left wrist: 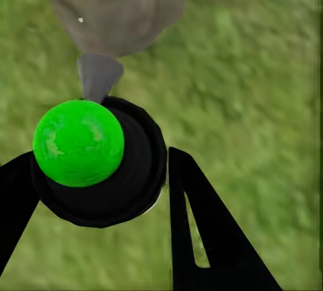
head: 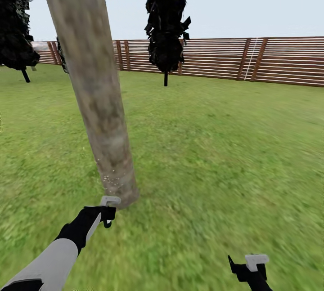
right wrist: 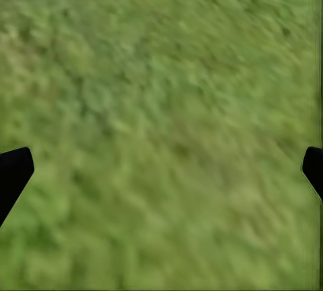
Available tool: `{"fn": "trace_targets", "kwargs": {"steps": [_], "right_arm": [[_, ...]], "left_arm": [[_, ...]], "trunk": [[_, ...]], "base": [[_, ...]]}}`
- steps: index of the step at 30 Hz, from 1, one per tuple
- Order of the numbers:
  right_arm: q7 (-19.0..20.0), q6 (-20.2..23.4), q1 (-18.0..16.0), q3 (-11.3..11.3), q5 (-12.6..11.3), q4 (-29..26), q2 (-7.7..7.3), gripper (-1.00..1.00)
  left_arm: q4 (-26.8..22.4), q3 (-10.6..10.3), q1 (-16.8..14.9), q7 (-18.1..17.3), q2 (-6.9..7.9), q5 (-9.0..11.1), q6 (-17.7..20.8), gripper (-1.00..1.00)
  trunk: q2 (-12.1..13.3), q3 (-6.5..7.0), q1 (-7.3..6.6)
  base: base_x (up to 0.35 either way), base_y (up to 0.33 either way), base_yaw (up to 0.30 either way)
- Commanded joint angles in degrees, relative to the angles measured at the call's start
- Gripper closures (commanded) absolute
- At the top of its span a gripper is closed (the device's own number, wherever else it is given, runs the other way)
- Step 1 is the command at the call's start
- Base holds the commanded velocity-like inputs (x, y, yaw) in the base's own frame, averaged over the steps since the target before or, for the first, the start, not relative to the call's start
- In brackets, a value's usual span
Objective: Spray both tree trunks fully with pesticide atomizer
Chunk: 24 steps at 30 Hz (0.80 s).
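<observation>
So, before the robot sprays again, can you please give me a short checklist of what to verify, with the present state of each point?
1. Left gripper holds the atomizer, which sits between its fingers: ok.
2. Grey nozzle points toward the tree trunk: ok.
3. Pesticide specks show low on the trunk: ok.
4. Trunk fully covered: not ok, upper part looks bare.
5. Second tree's state: cannot tell.
6. Right gripper open over grass: ok.

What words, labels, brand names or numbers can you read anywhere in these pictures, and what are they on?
None can be read. The pesticide atomizer in the left gripper, the tree trunk and the fence carry no lettering; the right gripper hangs over bare grass.
</observation>
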Motion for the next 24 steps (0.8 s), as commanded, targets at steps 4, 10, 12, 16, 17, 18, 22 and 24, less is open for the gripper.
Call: {"fn": "trace_targets", "kwargs": {"steps": [4,10,12,16,17,18,22,24], "right_arm": [[0.0,0.0,0.0,0.0,0.0,0.0,0.0,-1.0],[0.0,0.0,0.0,0.0,0.0,0.0,0.0,-1.0],[0.0,0.0,0.0,0.0,0.0,0.0,0.0,-1.0],[0.0,0.0,0.0,0.0,0.0,0.0,0.0,-1.0],[0.0,0.0,0.0,0.0,0.0,0.0,0.0,-1.0],[0.0,0.0,0.0,0.0,0.0,0.0,0.0,-1.0],[0.0,0.0,0.0,0.0,0.0,0.0,0.0,-1.0],[0.0,0.0,0.0,0.0,0.0,0.0,0.0,-1.0]], "left_arm": [[0.0,0.0,0.0,0.0,0.0,0.0,0.0,1.0],[0.0,0.0,0.0,0.0,-0.17,0.0,0.0,1.0],[0.0,0.0,0.0,0.0,-0.28,0.0,0.0,1.0],[0.0,0.0,0.0,0.0,-0.34,0.0,0.0,1.0],[0.0,0.0,0.0,0.0,-0.35,0.0,0.0,1.0],[0.0,0.0,0.0,0.0,-0.35,0.0,0.0,1.0],[0.0,0.0,0.0,0.0,-0.3,0.0,0.0,1.0],[0.0,0.0,0.0,0.0,-0.31,0.0,0.0,1.0]], "trunk": [[0.0,0.0,0.0],[0.0,0.0,0.0],[0.0,0.0,0.0],[0.0,0.0,0.0],[0.0,0.0,0.0],[0.0,0.0,0.0],[0.0,0.0,0.0],[0.0,0.0,0.0]], "base": [[0.0,-0.275,0.174],[0.0,-0.275,0.264],[0.0,-0.275,0.269],[0.0,-0.275,0.269],[0.0,-0.275,0.269],[0.0,-0.275,0.269],[0.0,-0.275,0.141],[0.0,-0.275,0.023]]}}
